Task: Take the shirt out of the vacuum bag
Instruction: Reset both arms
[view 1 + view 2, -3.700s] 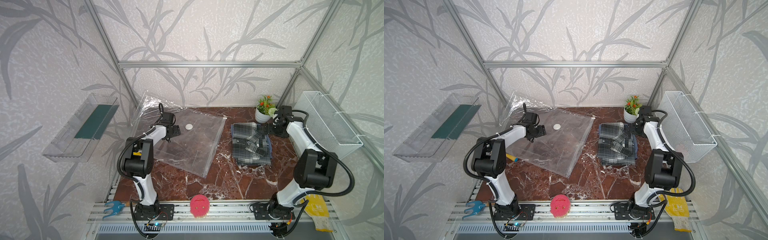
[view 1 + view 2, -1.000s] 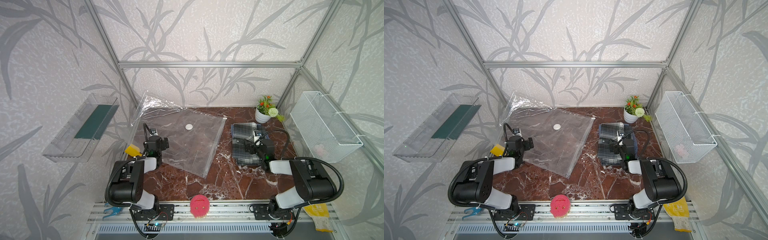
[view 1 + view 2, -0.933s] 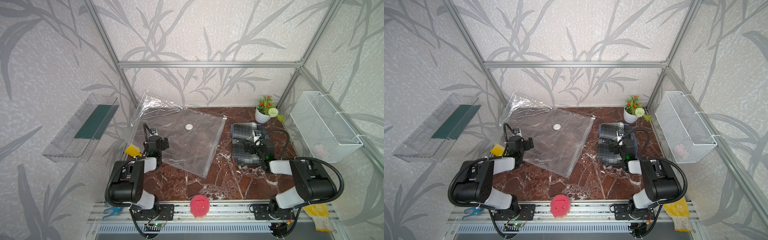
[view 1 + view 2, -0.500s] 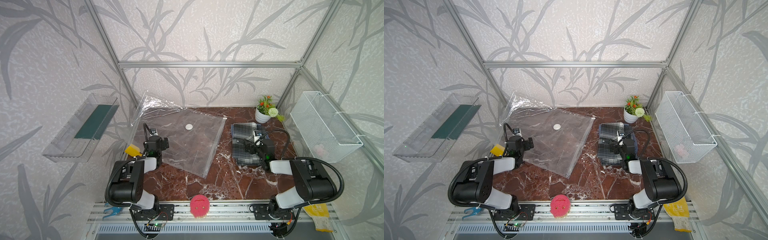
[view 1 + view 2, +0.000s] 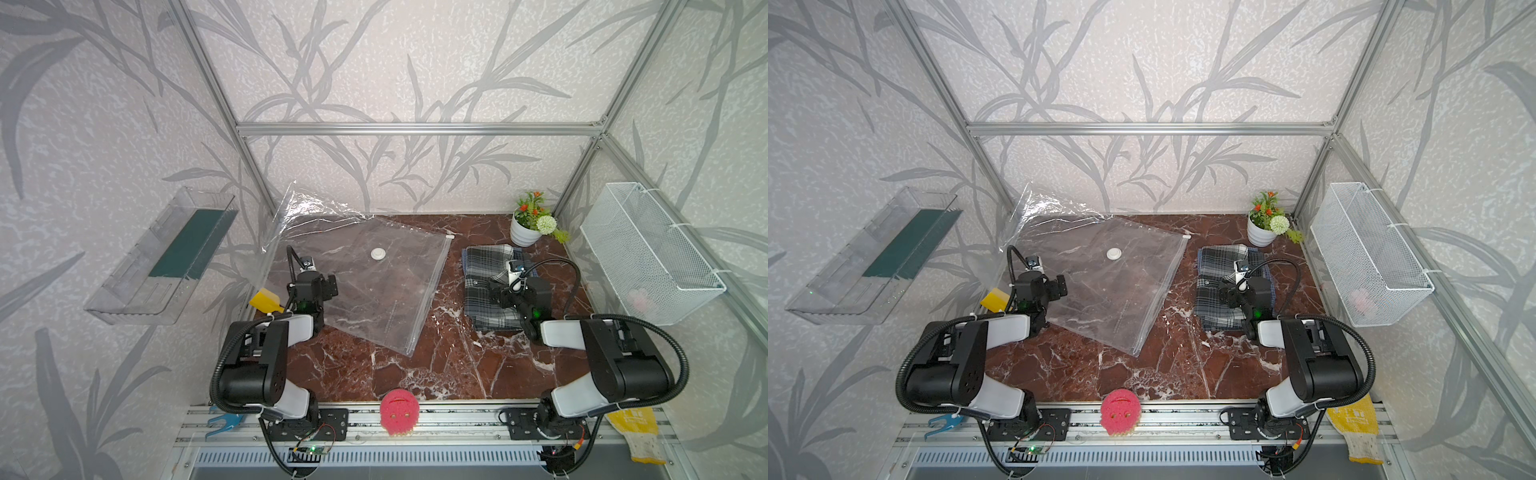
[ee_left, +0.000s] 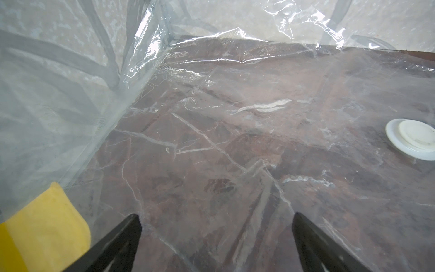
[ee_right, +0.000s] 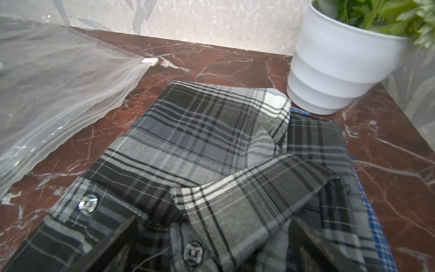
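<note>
Red-brown marble tabletop (image 5: 436, 365), leaf-patterned walls (image 5: 415, 62) (aluminium frame (image 5: 415, 129)); left claw (image 6: 215, 219) spread over vacuum bag (image 5: 374, 291), right claw (image 7: 214, 220) spread over shirt (image 5: 484, 266).

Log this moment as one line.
shirt: folded beside bag | bag: empty | left claw: open, over bag | right claw: open, over shirt

I find no text I can read. The snaps (image 7: 87, 204) on the shirt (image 7: 211, 141) carry an emblem too small to read, and the faint print on the vacuum bag (image 6: 235, 141) is illegible.
</note>
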You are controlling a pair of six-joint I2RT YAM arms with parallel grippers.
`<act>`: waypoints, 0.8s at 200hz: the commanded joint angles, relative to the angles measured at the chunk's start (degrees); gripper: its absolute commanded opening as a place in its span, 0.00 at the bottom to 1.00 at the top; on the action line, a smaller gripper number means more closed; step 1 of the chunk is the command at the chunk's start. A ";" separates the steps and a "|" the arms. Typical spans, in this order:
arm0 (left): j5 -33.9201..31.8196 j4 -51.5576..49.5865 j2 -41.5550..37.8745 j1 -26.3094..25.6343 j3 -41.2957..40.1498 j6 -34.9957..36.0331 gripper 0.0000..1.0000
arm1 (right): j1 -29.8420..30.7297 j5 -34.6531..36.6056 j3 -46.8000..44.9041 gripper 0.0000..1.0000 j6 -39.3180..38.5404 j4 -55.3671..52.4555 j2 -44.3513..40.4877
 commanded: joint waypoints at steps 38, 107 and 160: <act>-0.08 0.41 -0.66 -0.15 0.95 0.45 0.99 | 0.61 0.17 1.15 0.99 -0.67 -0.30 -0.78; -0.04 0.40 -0.68 -0.12 0.95 0.49 0.99 | 0.86 0.67 1.47 0.99 -0.65 -0.82 -0.74; -0.03 0.47 -0.71 -0.14 0.95 0.49 0.99 | 1.80 -1.82 0.03 0.99 -2.92 1.25 -1.33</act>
